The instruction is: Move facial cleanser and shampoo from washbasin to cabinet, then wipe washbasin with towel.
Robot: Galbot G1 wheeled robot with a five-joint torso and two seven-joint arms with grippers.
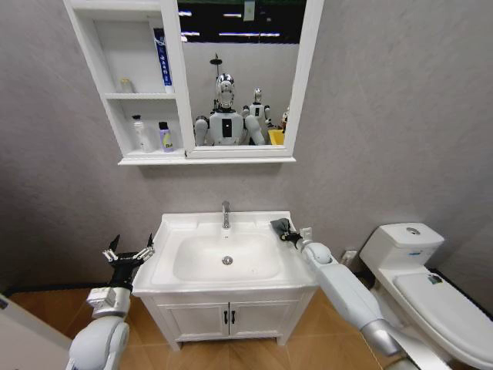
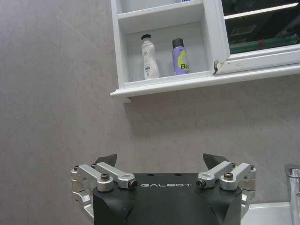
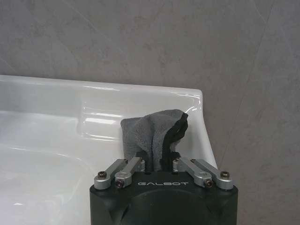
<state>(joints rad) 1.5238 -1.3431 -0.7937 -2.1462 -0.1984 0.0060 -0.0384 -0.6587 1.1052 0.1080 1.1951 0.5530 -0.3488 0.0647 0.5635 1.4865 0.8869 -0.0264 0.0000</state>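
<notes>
right tool pinching towel upright on washbasin rim

Left end effector open, right end effector closed

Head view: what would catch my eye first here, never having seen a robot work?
The right end effector pinching a dark towel at the back right corner of the white washbasin. Then the left end effector, open and empty, beside the basin's left edge. Two bottles stand in the cabinet's lowest compartment.
</notes>
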